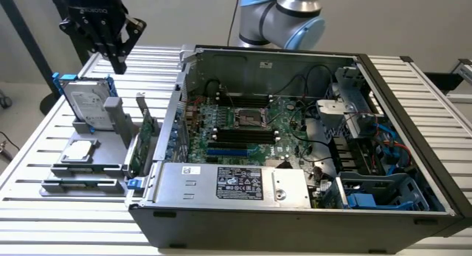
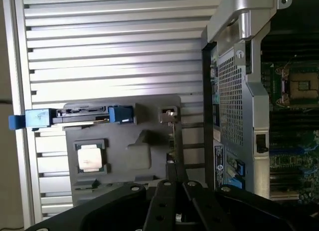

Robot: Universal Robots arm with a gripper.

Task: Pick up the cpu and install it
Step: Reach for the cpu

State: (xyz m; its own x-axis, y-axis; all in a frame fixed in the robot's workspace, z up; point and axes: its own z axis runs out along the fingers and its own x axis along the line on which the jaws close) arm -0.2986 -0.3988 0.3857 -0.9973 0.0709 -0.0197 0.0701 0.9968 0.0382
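I note the claw point(image 1: 118, 62) pinched together, empty, hovering well above the cpu point(image 1: 79, 151), apparently seated flat in its holder point(image 1: 108, 154) for pickup.

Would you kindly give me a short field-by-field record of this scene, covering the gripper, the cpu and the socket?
gripper: shut, holding nothing, raised above the grey holder
cpu: flat in its recess on the grey holder, untouched
hard drive: upright in a blue bracket on the same holder
computer case: open, to the exterior view's right of the holder
socket: on the motherboard inside the case, appears empty
progress: cpu not yet picked up
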